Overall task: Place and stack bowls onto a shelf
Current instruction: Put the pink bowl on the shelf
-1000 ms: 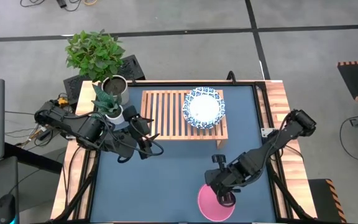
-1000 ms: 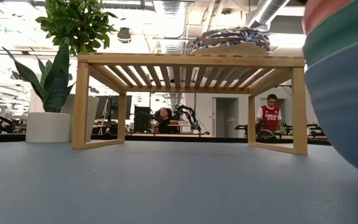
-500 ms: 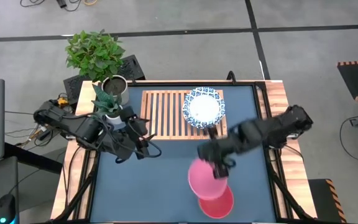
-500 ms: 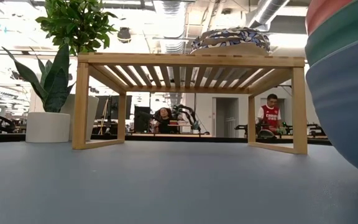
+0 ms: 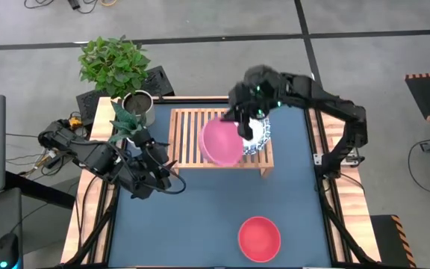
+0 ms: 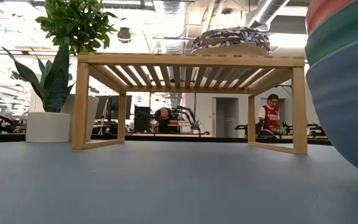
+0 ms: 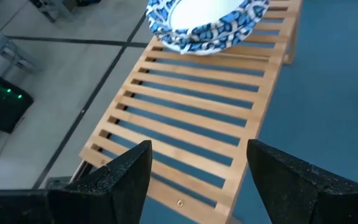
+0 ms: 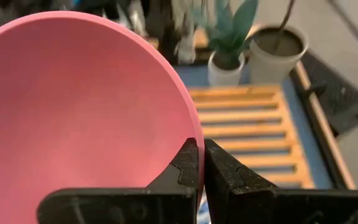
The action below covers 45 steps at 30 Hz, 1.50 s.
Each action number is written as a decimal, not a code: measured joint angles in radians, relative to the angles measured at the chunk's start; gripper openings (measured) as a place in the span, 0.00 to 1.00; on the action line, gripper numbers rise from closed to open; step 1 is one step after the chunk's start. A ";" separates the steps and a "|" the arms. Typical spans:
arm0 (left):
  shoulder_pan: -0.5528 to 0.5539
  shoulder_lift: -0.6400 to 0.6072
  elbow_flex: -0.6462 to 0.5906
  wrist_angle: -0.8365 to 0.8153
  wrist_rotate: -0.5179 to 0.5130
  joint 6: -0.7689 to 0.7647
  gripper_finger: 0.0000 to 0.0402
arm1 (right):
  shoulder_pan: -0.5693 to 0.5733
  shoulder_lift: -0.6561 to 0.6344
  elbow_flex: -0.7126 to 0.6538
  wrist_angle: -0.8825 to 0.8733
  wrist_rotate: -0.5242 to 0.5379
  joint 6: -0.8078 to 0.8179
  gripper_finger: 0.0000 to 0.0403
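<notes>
At the left edge of the table the left arm sat idle, its left gripper [image 5: 157, 173] near the front-left corner of the shelf [image 5: 192, 146]. In the left wrist view its two dark fingers [image 7: 126, 180] stood wide apart with nothing between them, aimed at the slatted top.

Behind that arm, at the table's back-left corner, stood a metal plant pot [image 5: 138, 107] and a white pot with a spiky plant [image 5: 134, 133].

The shelf lay along the back of the dark blue tabletop [image 5: 200, 217]. A white bowl with a blue patterned rim [image 5: 258, 133] rested on its right half; the left wrist view showed the same bowl [image 7: 207, 22] on the slats, and the low view showed it [image 6: 230, 38] on top of the rack.

Above the shelf's middle the right gripper [image 5: 246, 119] held a pink bowl [image 5: 221, 141] by its rim, tilted so the hollow faced the camera. The right wrist view showed the fingers [image 8: 188, 163] pinched shut on the rim of that bowl [image 8: 79, 106]. Whether the bowl touched the slats or hung just over them could not be told from above.

Toward the front right of the tabletop a red bowl [image 5: 259, 238] sat on a stack; in the low view, green and blue bowls [image 6: 347, 93] showed beneath it.
</notes>
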State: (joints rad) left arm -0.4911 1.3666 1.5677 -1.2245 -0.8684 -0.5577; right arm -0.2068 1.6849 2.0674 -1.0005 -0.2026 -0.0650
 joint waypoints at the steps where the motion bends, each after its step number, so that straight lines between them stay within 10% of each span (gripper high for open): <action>1: 0.000 0.000 0.000 -0.009 0.000 -0.009 0.62 | -0.021 0.007 0.001 0.028 -0.018 0.000 0.07; 21: 0.000 0.000 0.000 -0.103 -0.002 -0.102 0.62 | -0.126 0.270 0.000 0.189 -0.140 -0.063 0.07; 45: -0.006 0.000 0.000 -0.106 -0.002 -0.111 0.62 | -0.157 0.333 0.032 0.165 0.002 -0.047 0.11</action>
State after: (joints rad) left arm -0.4973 1.3666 1.5677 -1.3304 -0.8700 -0.6685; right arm -0.3637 2.0182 2.0991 -0.8353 -0.2002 -0.1123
